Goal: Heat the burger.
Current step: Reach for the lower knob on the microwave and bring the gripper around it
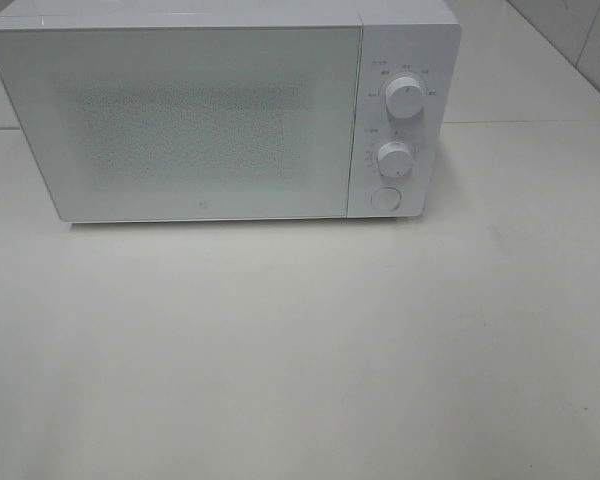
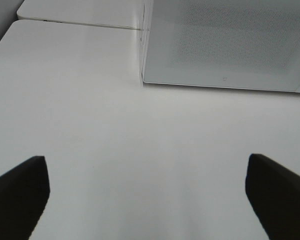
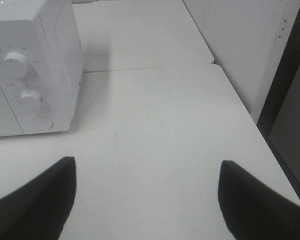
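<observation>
While the one white microwave (image 1: 180,120) stands on the pale tabletop (image 1: 300,350) with its door shut, the burger shows in none of the three views, and the door's speckled window gives no sight of anything behind it, so I cannot tell where the burger is. On the panel beside the door there are two round white knobs, an upper knob (image 1: 406,98) and a lower knob (image 1: 394,157), and under them one round button (image 1: 384,198). Neither arm appears in the high view. Seen from the left wrist, the left jaws stand wide apart with nothing between them, their two dark fingers (image 2: 20,200) hanging over bare tabletop, facing the microwave's front lower corner on the door side. Seen from the right wrist, the right jaws are also spread wide and hold nothing, their two dark fingers (image 3: 35,205) over bare tabletop, with the knob end of the microwave off to one side.
</observation>
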You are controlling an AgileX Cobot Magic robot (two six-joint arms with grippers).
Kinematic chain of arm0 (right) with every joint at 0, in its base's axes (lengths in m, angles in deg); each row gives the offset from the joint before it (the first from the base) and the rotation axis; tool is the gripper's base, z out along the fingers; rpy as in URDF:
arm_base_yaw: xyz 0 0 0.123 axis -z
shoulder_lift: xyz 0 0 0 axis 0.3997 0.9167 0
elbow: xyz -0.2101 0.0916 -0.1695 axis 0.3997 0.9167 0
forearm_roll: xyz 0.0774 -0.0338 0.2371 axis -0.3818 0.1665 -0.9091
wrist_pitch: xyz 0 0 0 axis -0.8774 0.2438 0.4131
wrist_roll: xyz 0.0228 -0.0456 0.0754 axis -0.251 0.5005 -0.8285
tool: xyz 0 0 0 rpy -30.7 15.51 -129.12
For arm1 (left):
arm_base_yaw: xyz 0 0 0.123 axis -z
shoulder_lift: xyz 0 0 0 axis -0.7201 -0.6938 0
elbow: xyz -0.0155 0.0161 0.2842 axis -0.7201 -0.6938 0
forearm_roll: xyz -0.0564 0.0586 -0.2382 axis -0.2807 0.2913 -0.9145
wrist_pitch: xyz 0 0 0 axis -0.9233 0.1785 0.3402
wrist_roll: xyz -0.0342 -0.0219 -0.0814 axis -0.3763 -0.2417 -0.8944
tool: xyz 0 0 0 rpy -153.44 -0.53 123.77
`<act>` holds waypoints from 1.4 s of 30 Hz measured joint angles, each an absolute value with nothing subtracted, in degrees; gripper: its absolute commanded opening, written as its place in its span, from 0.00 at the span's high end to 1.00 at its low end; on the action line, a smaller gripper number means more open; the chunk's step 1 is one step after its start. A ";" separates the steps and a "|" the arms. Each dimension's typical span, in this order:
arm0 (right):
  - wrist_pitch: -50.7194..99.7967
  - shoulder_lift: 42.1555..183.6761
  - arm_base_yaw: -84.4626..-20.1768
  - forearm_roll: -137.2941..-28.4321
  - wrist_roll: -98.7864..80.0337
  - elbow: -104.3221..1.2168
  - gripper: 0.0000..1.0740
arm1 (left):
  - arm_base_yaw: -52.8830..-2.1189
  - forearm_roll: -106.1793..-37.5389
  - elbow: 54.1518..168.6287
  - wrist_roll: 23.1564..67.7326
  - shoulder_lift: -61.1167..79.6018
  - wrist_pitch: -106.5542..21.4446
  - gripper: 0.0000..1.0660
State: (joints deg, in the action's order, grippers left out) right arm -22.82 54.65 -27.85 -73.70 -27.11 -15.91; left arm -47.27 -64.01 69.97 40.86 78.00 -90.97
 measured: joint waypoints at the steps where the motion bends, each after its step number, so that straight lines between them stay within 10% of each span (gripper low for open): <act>1: -21.67 55.33 -27.85 -73.70 -27.11 -15.91 0.30 | -47.27 -64.01 69.97 40.86 78.00 -90.97 0.06; 42: 23.48 92.23 -27.85 -73.07 -27.17 -6.29 0.30 | -47.27 -64.01 69.97 40.86 78.00 -90.97 0.06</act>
